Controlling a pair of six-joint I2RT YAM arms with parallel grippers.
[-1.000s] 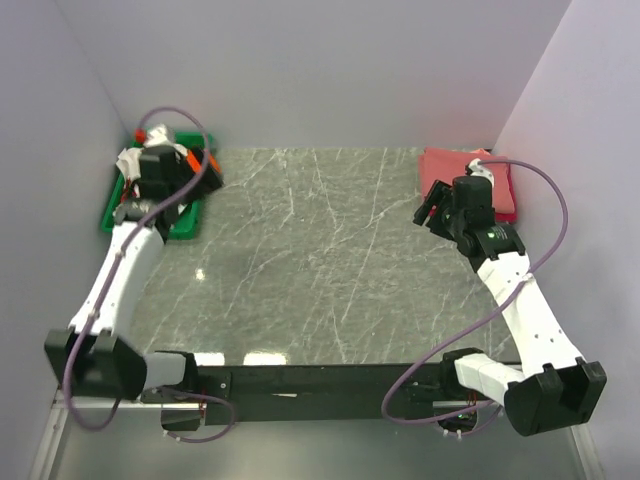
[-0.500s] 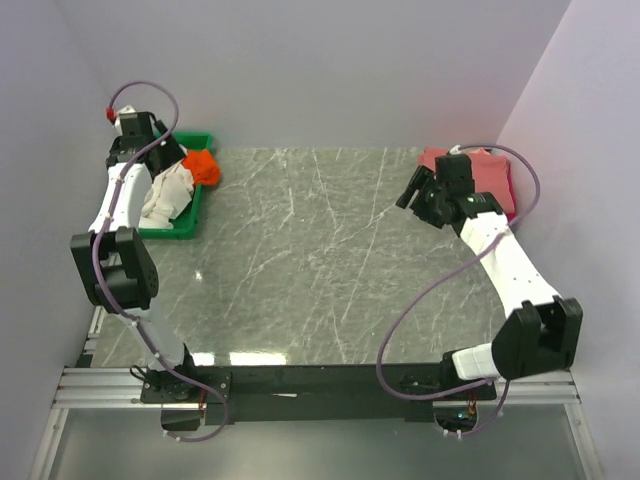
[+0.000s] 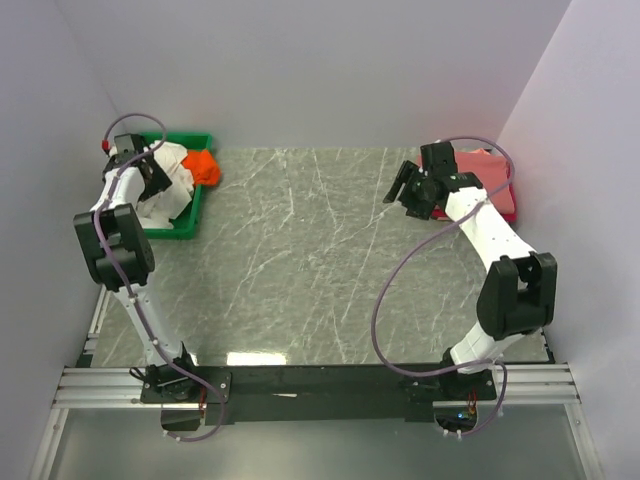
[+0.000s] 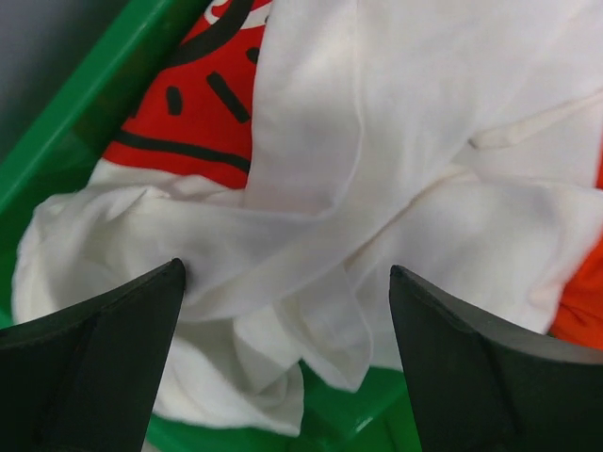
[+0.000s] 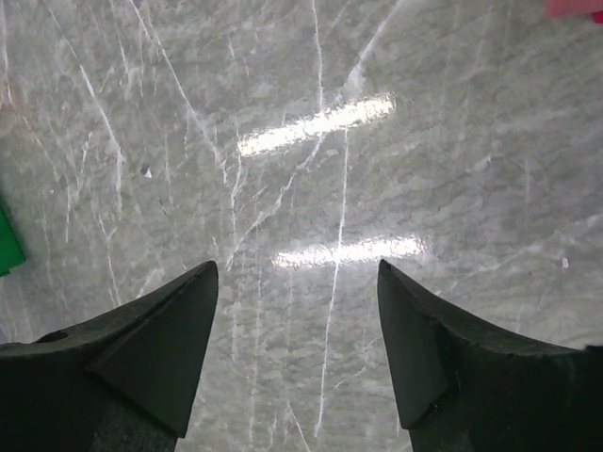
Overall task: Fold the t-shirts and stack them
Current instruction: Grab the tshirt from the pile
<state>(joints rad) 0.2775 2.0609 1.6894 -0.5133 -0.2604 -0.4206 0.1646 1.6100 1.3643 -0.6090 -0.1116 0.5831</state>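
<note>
A crumpled white t-shirt [image 3: 172,190] with a red print [image 4: 193,104] lies in the green tray [image 3: 180,232] at the back left, an orange t-shirt [image 3: 203,166] bunched on the tray's right rim. My left gripper [image 3: 152,176] hovers over the white shirt [image 4: 396,169], open and empty, a fingertip [image 4: 141,311] on each side of a fold. Salmon-pink and red t-shirts [image 3: 492,170] lie stacked at the back right. My right gripper [image 3: 403,190] is open and empty above bare marble [image 5: 311,188], left of that stack.
The marble table [image 3: 320,260] spans the middle. Grey walls close in on left, back and right. A corner of the green tray shows at the left edge of the right wrist view [image 5: 8,247]. Purple cables loop off both arms.
The left arm has swung back and left over the tray's white shirt. The right arm has stretched back and left, off the pink stack and over bare marble.
</note>
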